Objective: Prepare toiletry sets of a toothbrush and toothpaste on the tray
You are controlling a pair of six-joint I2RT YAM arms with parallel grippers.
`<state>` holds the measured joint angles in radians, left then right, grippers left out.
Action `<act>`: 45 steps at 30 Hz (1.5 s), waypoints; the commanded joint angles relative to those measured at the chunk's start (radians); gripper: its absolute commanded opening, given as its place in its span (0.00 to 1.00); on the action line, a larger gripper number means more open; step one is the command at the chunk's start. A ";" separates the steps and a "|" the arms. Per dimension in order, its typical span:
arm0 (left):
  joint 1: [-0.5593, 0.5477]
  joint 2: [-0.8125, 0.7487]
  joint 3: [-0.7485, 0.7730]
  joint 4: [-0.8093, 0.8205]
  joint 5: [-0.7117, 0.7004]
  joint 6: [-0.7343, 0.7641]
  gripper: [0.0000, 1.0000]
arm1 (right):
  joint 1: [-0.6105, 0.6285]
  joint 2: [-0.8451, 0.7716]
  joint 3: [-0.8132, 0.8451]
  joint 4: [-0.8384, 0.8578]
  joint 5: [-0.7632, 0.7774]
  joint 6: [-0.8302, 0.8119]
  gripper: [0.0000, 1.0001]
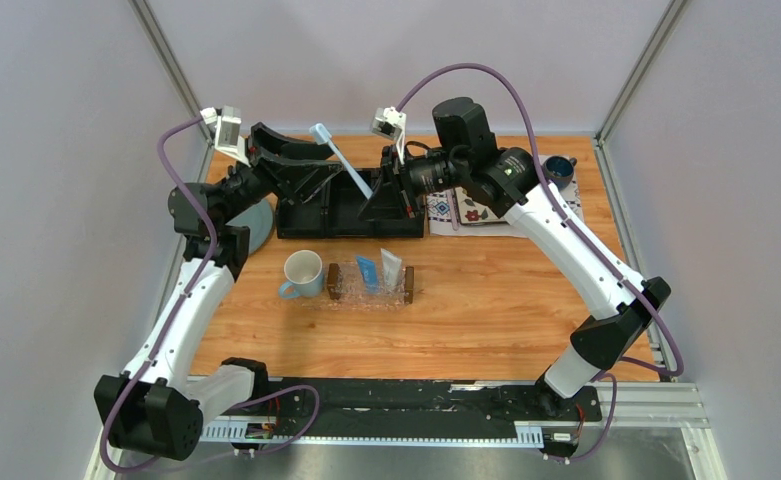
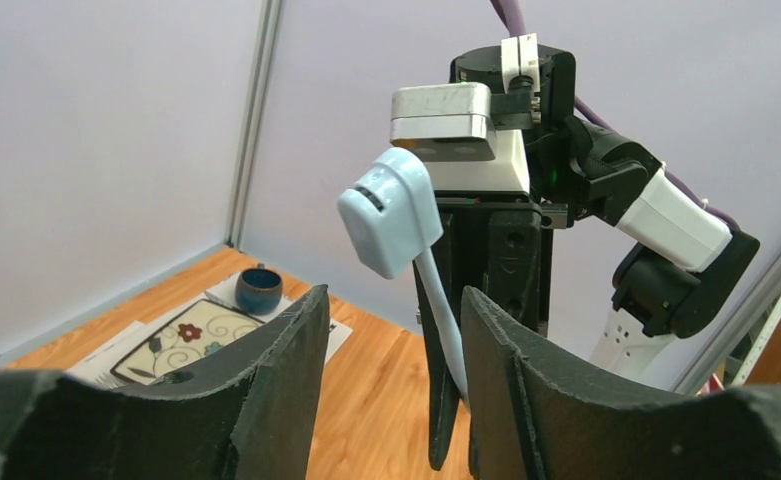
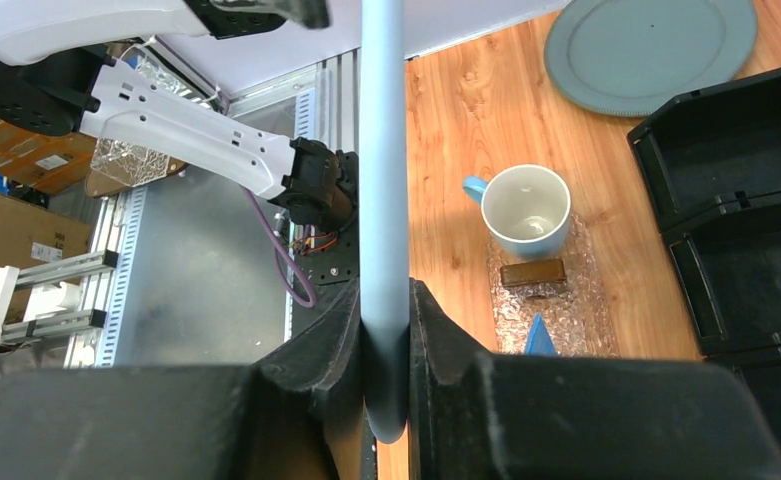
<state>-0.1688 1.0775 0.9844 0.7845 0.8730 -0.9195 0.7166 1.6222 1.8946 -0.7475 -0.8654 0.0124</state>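
Nearest: tray (image 1: 334,281) mid-desk, mug (image 1: 303,272) just beside its left end. Further back, above the black organizer (image 1: 316,215), my right gripper (image 3: 386,310) is clamped on the low end of the toothbrush (image 3: 381,150), which slants up-left. My left gripper (image 2: 396,300) is open, fingers either side of the shaft below the head; can't tell if they touch it.

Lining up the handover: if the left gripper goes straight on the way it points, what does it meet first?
Most likely the toothbrush: its handle lines up with the gap between the fingers of the left gripper, and the right gripper holds it from behind. Depth is hard to judge.
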 commanded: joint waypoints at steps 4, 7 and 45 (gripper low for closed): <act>-0.008 0.019 0.008 0.131 -0.029 -0.056 0.54 | -0.002 -0.001 -0.002 0.043 -0.032 0.009 0.13; -0.011 0.027 0.004 0.165 -0.031 -0.085 0.52 | -0.002 0.001 -0.003 0.045 -0.035 0.006 0.14; -0.054 -0.063 -0.073 -0.056 -0.028 0.250 0.00 | -0.008 -0.051 -0.048 -0.010 0.074 -0.089 0.63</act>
<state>-0.2260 1.0698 0.9142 0.8516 0.8326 -0.8783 0.7101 1.6272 1.8420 -0.7387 -0.8398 -0.0284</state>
